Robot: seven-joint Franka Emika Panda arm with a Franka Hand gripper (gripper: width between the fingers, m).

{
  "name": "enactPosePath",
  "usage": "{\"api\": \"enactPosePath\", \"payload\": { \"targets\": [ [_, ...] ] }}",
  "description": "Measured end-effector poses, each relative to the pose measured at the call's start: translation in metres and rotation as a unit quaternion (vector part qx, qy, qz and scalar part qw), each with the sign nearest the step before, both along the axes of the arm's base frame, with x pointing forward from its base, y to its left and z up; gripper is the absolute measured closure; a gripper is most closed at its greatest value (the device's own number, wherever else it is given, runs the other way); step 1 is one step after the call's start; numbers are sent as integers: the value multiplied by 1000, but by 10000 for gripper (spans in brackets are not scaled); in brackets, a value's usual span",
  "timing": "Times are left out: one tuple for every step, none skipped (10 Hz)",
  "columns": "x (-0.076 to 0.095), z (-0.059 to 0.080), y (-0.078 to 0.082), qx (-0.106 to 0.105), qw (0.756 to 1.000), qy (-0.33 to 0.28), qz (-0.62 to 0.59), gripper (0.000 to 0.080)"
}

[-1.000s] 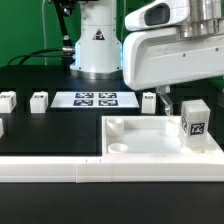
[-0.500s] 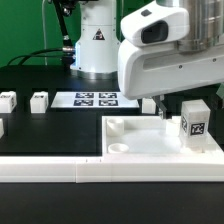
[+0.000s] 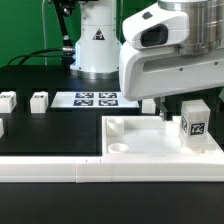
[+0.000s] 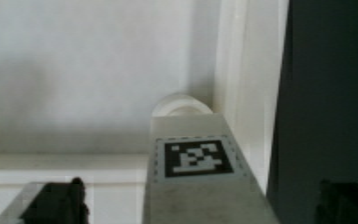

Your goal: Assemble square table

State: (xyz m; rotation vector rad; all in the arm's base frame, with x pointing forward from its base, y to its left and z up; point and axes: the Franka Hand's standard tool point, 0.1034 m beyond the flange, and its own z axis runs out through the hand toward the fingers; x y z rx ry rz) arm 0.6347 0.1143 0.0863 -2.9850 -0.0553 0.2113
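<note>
The pincer (image 4: 202,205) stands wide apart and holds nothing. In the wrist view its 2 fingers (image 4: 55,200) show on both sides of 1 leg (image 4: 197,158), with a gap on each side. This leg (image 3: 194,120) stands upright on the top (image 3: 140,138), near the corner at the exterior view's right. The top lies on the black surface (image 3: 50,130), just behind the white rail (image 3: 50,171). A 2nd leg (image 3: 39,100) lies well apart from the top, near the marker board (image 3: 95,99).
</note>
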Motion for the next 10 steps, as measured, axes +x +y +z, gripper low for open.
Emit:
{"api": "enactPosePath", "payload": {
  "targets": [
    [1,1,0,1,1000,-2,2,150],
    [1,1,-1,1,1000,-2,3,208],
    [1,1,-1,1,1000,-1,3,208],
    [1,1,-1,1,1000,-1,3,346],
    [1,0,-1,1,1000,-1,3,480],
    [1,0,-3,0,1000,-1,2,480],
    [1,0,-3,0,1000,-1,1,506],
    [1,0,-3,0,1000,-1,1,506],
    [1,0,-3,-1,1000,0,-9,506],
    [1,0,-4,-1,1000,1,-11,506]
  ]
}}
